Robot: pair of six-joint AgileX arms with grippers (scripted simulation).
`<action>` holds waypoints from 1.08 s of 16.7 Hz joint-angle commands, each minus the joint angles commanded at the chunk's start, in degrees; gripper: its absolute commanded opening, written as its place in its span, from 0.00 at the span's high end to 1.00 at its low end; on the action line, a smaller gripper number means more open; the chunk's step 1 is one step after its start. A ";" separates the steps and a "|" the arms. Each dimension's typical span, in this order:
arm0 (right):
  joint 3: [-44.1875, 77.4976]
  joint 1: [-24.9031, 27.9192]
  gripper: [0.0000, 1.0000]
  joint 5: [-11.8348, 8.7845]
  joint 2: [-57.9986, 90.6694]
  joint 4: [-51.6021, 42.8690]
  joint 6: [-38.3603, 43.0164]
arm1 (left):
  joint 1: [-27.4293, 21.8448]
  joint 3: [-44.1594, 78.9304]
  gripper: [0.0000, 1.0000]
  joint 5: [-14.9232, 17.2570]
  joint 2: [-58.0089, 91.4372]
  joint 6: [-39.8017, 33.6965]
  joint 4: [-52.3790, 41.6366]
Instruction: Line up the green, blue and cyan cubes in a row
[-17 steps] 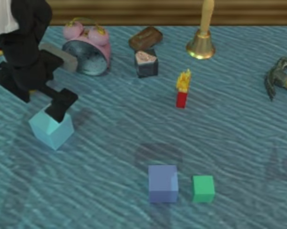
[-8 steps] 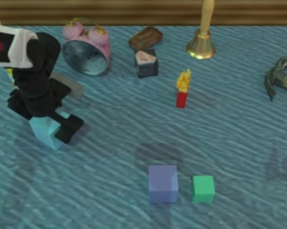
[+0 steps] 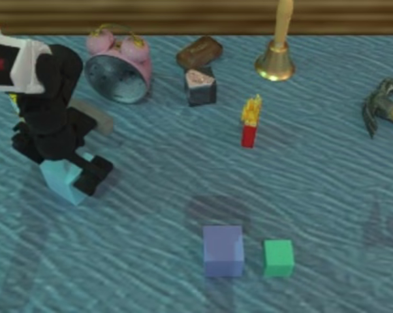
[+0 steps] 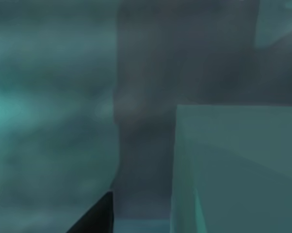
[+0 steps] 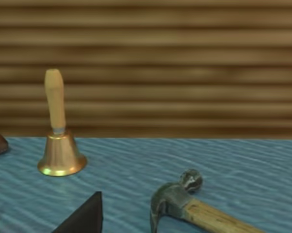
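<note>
Between frames, the left claw (image 3: pixel 85 171) had descended onto the cyan cube (image 3: pixel 62 181) at the table's (image 3: pixel 314 195) nine o'clock; its finger state could not be told. Blue cube (image 3: pixel 222 251) and green cube (image 3: pixel 278 257) sat adjacent near six o'clock, unmoved.

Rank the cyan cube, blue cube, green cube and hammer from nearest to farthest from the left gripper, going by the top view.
1. Cyan cube: directly under the left gripper, at the table's left.
2. Blue cube: front middle.
3. Green cube: just right of the blue one.
4. Hammer: far right edge.
</note>
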 joint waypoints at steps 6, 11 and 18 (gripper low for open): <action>0.00 0.00 0.00 0.00 0.00 0.00 0.00 | 0.00 0.00 0.75 0.00 0.00 0.00 0.00; 0.00 0.00 0.00 0.00 0.00 0.00 0.00 | 0.00 0.00 1.00 0.00 0.00 0.00 0.00; 0.00 0.00 0.00 0.00 0.00 0.00 0.00 | -0.14 0.11 1.00 0.24 -0.73 -0.06 -0.32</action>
